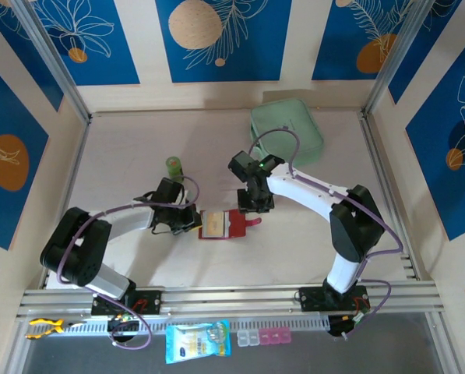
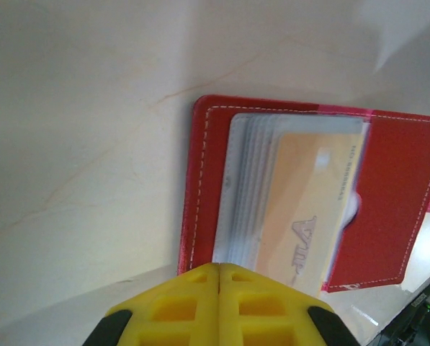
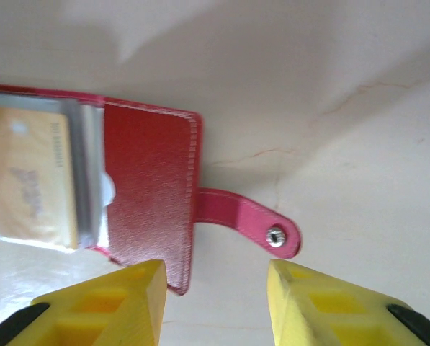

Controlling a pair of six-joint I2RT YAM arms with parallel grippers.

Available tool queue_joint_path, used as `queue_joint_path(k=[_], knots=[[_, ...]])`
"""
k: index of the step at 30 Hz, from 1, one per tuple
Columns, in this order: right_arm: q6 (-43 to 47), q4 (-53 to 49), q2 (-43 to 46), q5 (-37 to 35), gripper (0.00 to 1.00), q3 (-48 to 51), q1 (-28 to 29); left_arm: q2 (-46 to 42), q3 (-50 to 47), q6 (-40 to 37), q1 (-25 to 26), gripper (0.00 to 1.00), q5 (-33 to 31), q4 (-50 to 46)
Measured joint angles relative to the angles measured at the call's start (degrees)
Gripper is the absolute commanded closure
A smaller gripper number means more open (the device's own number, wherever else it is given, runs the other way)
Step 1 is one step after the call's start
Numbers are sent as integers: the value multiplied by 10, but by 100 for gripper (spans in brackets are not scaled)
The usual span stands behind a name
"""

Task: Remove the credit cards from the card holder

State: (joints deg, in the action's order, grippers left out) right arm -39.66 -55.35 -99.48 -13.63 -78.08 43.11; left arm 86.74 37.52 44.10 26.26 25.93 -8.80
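Presently on the counter (image 1: 139,156), entered by item.

Card holder (image 1: 230,226): dark red, lying open and flat between the two claws, long axis running left to right across the counter. Snap tab (image 3: 247,220) points toward the right arm's side.

Credit cards: one tan-orange card (image 2: 308,209) face up in the top clear sleeve on the holder's left half. Further sleeves are stacked beneath it, contents not legible.

Left claw (image 2: 220,270): fingers pressed together, most likely pinching the holder's left edge.

Right claw (image 3: 215,270): fingers apart, empty, hanging over the right flap with the snap tab in line with its gap.

Governing relation: the card lies leftward of the right claw, past the bare red flap. The sleeve's thumb notch appears to face that flap, so the card likely draws out rightward. The right claw seems better placed to take it, and the left to pin the holder.
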Motion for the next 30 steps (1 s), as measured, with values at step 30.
queue_joint_path(k=[30], knots=[[-19, 32, -139, 16, 40, -5, 17, 1, -18, 10, 0, 100, 0, 3]])
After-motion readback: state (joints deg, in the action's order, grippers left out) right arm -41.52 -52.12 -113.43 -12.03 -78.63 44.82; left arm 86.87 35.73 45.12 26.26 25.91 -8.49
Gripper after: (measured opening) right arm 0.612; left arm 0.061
